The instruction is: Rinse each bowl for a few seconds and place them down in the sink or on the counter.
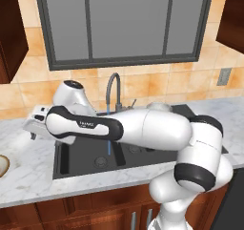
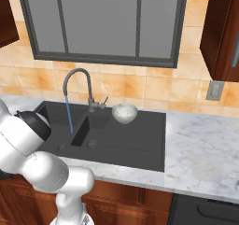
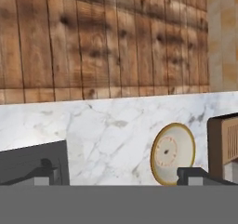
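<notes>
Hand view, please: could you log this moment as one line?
end effector: open | tan-rimmed bowl: counter, ahead | speckled bowl: drainboard | tap: running

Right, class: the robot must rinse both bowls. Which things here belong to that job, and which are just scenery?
Belong to the job:
speckled bowl
tan-rimmed bowl
sink
tap, running
counter

Just scenery:
window
wall socket
cabinets
</notes>
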